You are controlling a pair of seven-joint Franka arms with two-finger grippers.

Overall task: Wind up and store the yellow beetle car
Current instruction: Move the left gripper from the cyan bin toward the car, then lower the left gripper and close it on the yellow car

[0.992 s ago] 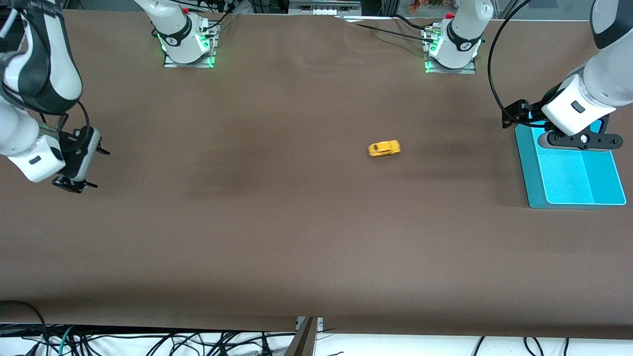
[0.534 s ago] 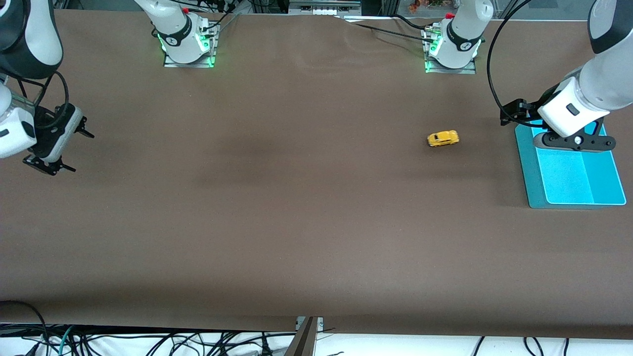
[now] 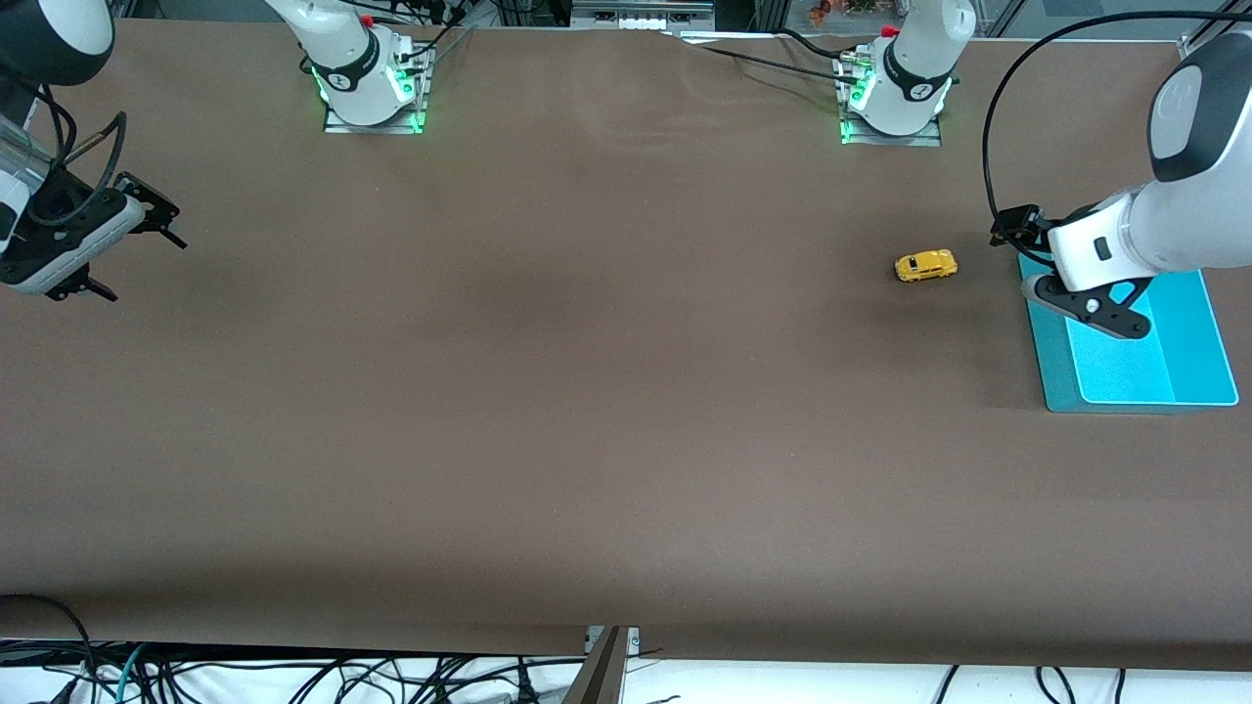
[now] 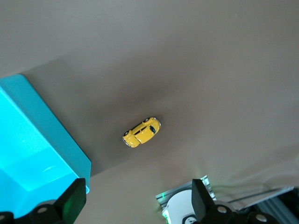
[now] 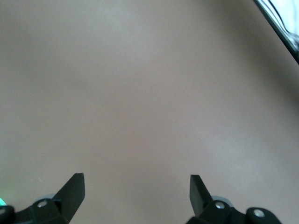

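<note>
Yellow beetle car (image 3: 925, 265) sits on the brown surface (image 3: 587, 411) toward the left arm's end, beside the blue tray (image 3: 1193, 342); left hand (image 3: 1084, 298), fingers wide and empty, should descend straight over its narrow body; right hand (image 3: 98, 244) rises, open and empty, over the right arm's edge.

Even overhead light falls on the matte brown counter (image 3: 587, 411), giving soft, faint shadows. The front view is sharp; the yellow beetle car (image 3: 925, 265) shows crisp, with a dim shadow beside it. Green lamps glow at the 2 arm bases. The turquoise tray (image 4: 28, 154) glares brightly in the left wrist view.
</note>
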